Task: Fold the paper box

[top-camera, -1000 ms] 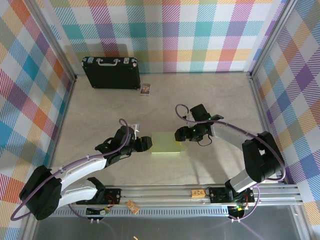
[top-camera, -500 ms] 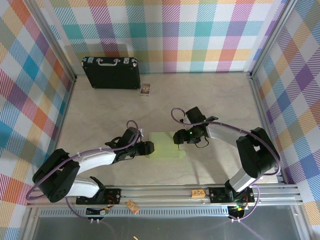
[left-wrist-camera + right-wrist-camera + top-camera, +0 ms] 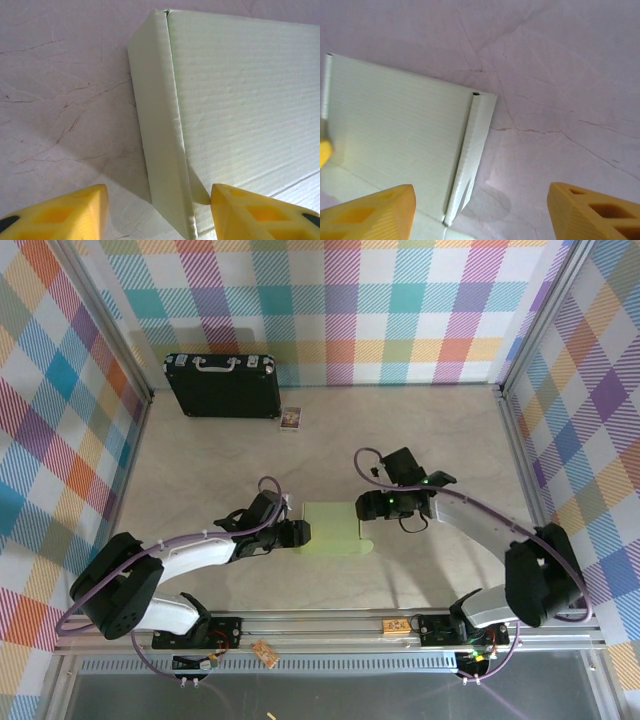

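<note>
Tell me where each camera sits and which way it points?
Top external: high behind the arms, looking down on the table; shows both arms, left gripper and right gripper flanking the paper box.
Left wrist: on the left arm, looking past its yellow fingers at the box's left folded edge.
Right wrist: likewise, past yellow fingers at the right edge.
Shared: all see the box.

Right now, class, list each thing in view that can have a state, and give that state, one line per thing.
paper box: lying flat on the table, left and right edges folded, not lifted.
left gripper: open, fingers either side of the box's left edge.
right gripper: open, at the box's right edge, holding nothing.
black briefcase: shut, at the back wall.
picture card: beside the briefcase, untouched.
</note>
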`<state>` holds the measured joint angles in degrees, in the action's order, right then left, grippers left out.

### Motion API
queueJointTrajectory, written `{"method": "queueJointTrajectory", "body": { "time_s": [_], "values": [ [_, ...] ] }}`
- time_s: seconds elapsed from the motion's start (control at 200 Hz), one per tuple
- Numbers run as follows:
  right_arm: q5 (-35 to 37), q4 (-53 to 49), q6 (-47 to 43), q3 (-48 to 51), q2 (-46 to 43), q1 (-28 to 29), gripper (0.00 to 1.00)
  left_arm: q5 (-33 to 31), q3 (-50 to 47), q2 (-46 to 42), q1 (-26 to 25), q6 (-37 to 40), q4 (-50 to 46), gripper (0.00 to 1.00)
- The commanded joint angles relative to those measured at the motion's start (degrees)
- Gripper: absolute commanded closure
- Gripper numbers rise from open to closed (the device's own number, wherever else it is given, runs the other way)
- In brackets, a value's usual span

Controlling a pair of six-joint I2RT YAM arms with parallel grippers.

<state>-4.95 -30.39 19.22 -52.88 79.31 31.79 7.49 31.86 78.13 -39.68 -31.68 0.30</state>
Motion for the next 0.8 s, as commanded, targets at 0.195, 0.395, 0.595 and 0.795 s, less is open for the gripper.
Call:
{"method": "queueJointTrajectory", "body": {
  "time_s": [0.195,0.395,0.595,0.795],
  "values": [
    [-1.55,-0.66,11.02,5.89,-3.22,10.67,0.4,0.67,1.8,-0.25,-0.65,1.45,-3.19,0.45],
    [1.4,0.09,13.02,6.7,0.69,14.92,0.42,1.48,2.14,0.7,-0.63,1.26,-2.72,0.45],
    [1.5,2.19,12.47,5.66,4.85,15.14,0.42,2.17,2.33,1.06,-0.6,1.12,-2.54,0.45],
    [0.08,3.21,12.03,5.07,7.44,15.14,0.43,2.73,2.51,1.79,-0.59,1.04,-2.08,0.46]
  ]
}}
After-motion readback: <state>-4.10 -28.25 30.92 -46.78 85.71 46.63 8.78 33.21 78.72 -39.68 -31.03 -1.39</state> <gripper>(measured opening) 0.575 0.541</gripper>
